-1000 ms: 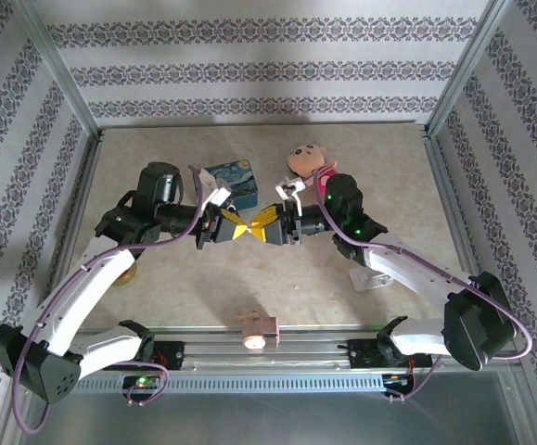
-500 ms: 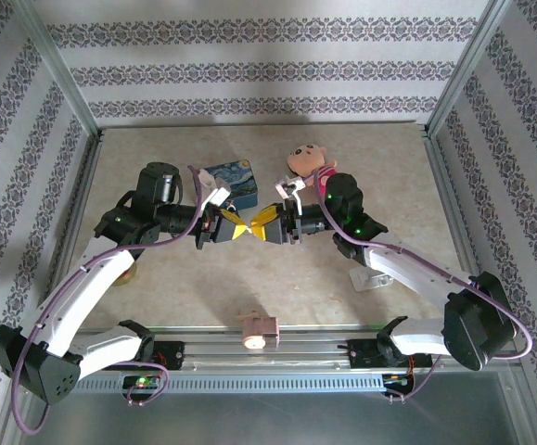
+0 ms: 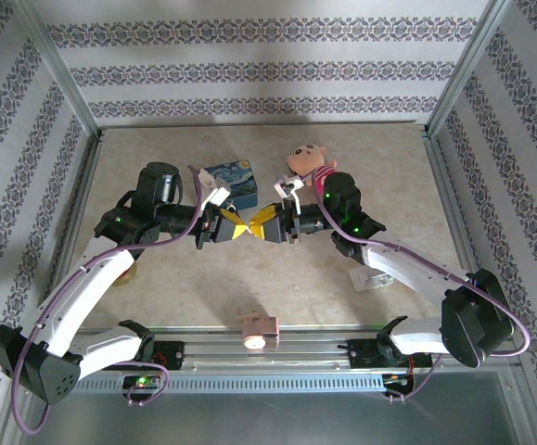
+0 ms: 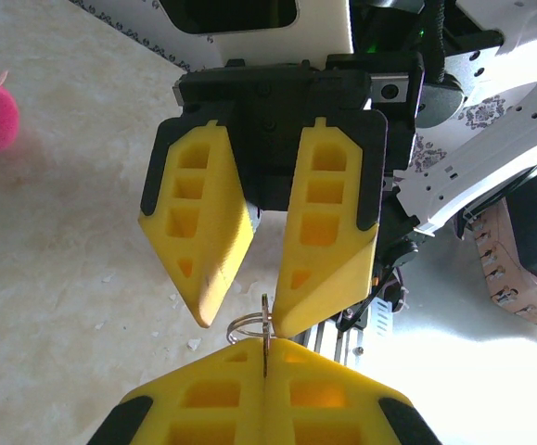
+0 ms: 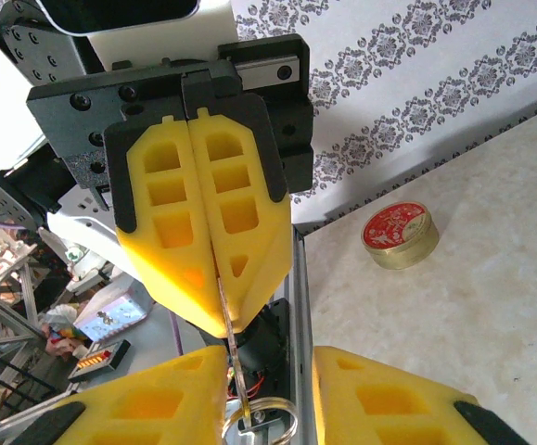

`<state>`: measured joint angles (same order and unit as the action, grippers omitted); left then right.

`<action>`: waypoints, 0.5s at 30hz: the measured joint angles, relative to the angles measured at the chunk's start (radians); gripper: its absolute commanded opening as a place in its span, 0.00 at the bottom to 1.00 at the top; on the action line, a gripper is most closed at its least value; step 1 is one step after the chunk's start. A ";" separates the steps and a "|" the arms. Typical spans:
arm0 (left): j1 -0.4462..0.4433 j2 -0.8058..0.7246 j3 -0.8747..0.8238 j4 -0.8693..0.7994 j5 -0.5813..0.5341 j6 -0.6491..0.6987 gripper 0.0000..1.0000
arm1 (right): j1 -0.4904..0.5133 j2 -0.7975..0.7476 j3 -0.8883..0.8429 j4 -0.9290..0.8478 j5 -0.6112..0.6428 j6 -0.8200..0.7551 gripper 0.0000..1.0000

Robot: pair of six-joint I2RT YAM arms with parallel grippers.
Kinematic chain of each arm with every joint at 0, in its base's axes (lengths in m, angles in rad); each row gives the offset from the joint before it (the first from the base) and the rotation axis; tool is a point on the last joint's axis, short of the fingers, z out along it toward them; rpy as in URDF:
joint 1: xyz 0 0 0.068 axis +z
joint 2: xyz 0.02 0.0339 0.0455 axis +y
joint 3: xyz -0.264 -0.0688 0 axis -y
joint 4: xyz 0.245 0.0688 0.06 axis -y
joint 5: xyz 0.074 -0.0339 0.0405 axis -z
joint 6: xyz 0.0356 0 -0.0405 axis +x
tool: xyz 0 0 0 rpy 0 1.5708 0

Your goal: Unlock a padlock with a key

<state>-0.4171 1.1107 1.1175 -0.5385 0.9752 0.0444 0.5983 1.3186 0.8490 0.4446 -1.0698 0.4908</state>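
Left pincer (image 4: 263, 350) clamped shut on the key (image 4: 264, 334); right pincer (image 3: 257, 226), at its 3 o'clock, parted around the key ring (image 5: 259, 417).

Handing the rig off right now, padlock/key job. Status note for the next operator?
Left gripper: shut on the key, held in the air, ring end sticking out.
Right gripper: open, fingers either side of the key ring, not clamped.
Done: key picked up, grippers tip to tip over mid-table.
Left: probably finish the handover or regrasp, then key into the padlock and turn.
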 measured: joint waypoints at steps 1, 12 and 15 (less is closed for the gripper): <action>0.000 0.000 0.000 0.000 0.000 -0.001 0.00 | 0.000 0.000 0.000 0.000 -0.003 0.000 0.28; 0.016 0.000 0.000 0.008 -0.003 -0.029 0.00 | 0.000 0.001 0.000 0.000 -0.019 0.003 0.11; 0.019 0.000 0.000 0.008 -0.003 -0.034 0.00 | 0.000 0.001 0.000 0.000 -0.019 0.003 0.06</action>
<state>-0.3981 1.1107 1.1175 -0.5304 0.9722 0.0101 0.5983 1.3193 0.8490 0.4450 -1.0893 0.4942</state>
